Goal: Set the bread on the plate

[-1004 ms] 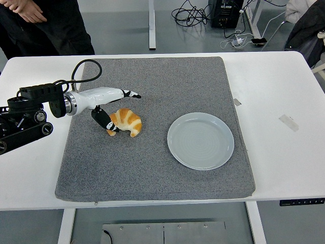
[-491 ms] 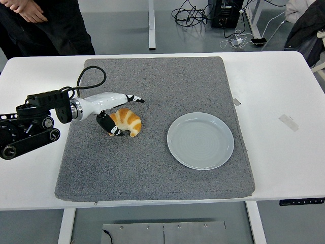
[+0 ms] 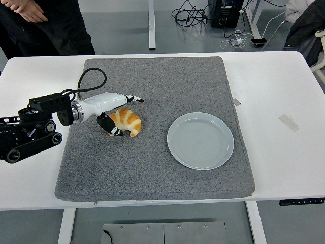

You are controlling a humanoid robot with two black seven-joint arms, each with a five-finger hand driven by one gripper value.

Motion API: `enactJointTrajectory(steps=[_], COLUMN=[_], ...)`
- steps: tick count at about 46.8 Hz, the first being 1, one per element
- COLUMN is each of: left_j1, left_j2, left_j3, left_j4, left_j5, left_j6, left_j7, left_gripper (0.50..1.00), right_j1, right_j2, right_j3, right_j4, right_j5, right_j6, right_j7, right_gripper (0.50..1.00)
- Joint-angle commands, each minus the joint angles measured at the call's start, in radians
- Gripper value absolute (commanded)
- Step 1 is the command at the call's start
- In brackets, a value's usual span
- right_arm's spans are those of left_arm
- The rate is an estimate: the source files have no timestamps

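Where the left arm [image 3: 30, 129] comes in from the left edge, its black links lie over the bare white table [image 3: 274, 96], and the white forearm reaches onto the grey mat [image 3: 152, 168]. A black cable [image 3: 86, 79] loops up from the arm's wrist over the mat's far left part.

Left hand [image 3: 112, 109]: fingers apart, not closed round anything. The upper fingers [image 3: 133, 98] stretch out rightward just past the far side of the bread; the thumb, dark with a white tip, sits low against the bread's left end. Whether the thumb actually presses the crust cannot be told from this view. No grasp visible.

Bread [image 3: 127, 121]: a golden-brown croissant, lying flat on the mat's left half, curved with its ends pointing down and left. It sits between the hand's outstretched fingers and thumb.

Plate [image 3: 200, 141]: pale blue-grey, round, resting on the mat's right half, well apart from the bread, nothing on it.

Right arm: not visible.

A strip of tape [image 3: 288, 122] lies on the table to the right of the mat. At the top left a person [image 3: 45, 25] in dark clothing stands behind the table. Cables [image 3: 195, 12] lie on the floor beyond the far edge.
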Motion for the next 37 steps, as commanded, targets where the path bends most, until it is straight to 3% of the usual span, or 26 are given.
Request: enactJointTrajectory(steps=[1,5,8,15,37], left_j1=[0.003,0.001,-0.002,-0.002,-0.052], left_j2=[-0.002,-0.006,-0.006,-0.006,0.0], left_j3=[0.001,0.027,0.055,0.083,0.08], left_j4=[0.007,0.009,0.012,0.018,0.041], left_j5=[0.002,0.002,0.004,0.014,0.011], left_j6=[0.014,0.028,0.043,0.068,0.084], left_j7=[0.0,-0.001,-0.003,-0.001,-0.032], left_gripper=[0.969,0.952,0.883,0.503,0.5], right_j1=[0.0,0.0,0.0,0.0,0.0], right_j2=[0.0,0.0,0.0,0.0,0.0], right_j3=[0.0,0.0,0.0,0.0,0.0], right_j4=[0.0,0.0,0.0,0.0,0.0], right_j5=[0.0,0.0,0.0,0.0,0.0], right_j6=[0.0,0.0,0.0,0.0,0.0], right_j7=[0.0,0.0,0.0,0.0,0.0], right_gripper=[1.0,1.0,1.0,1.0,1.0])
